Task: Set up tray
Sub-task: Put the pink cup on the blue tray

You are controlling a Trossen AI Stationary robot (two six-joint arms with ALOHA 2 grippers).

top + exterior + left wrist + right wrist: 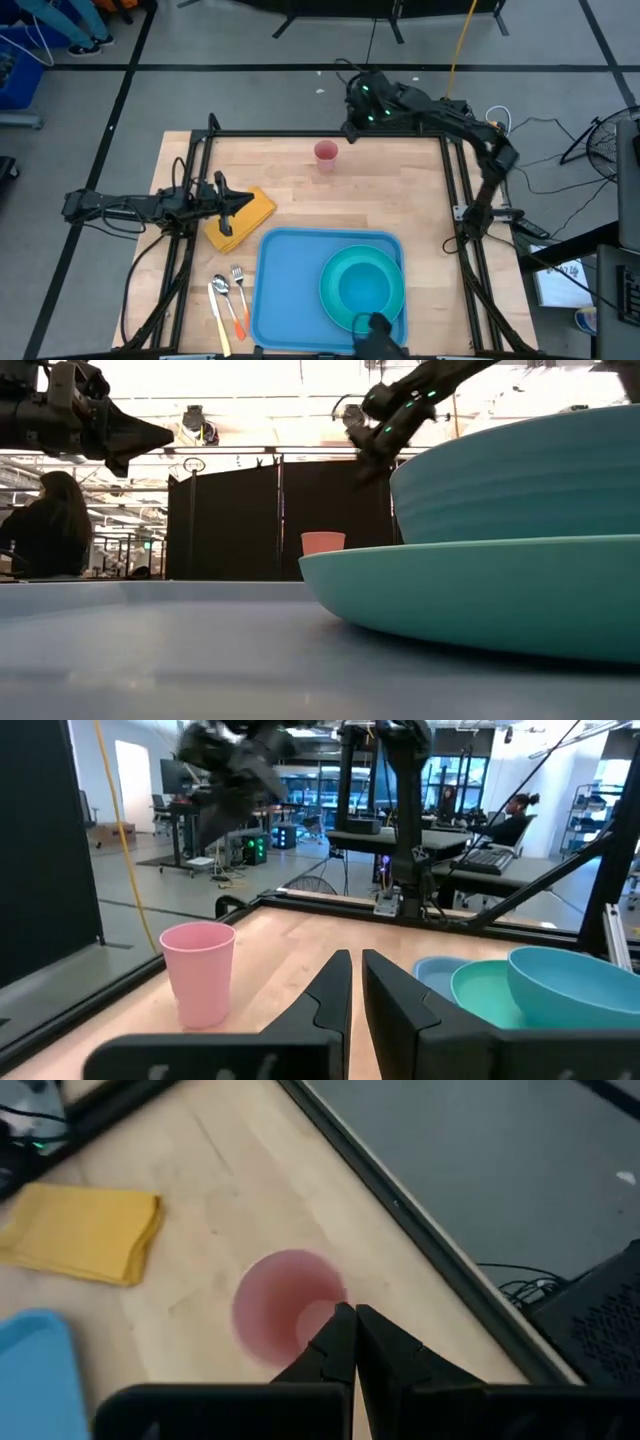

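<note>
The blue tray lies flat at the table's near edge. A teal plate rests on its right half, with a teal bowl standing in it. A pink cup stands upright near the far edge, also seen as the pink cup in the right wrist view. My left gripper hovers shut over the yellow cloth, high above the table, pointing right. My right gripper hangs shut above and just behind the cup, with its fingertips off to the right of the rim. Neither gripper touches anything.
A folded yellow cloth lies left of the tray. A spoon, a fork and an orange-handled utensil lie near the tray's left side. Black frame rails border the table. A person sits in the room beyond.
</note>
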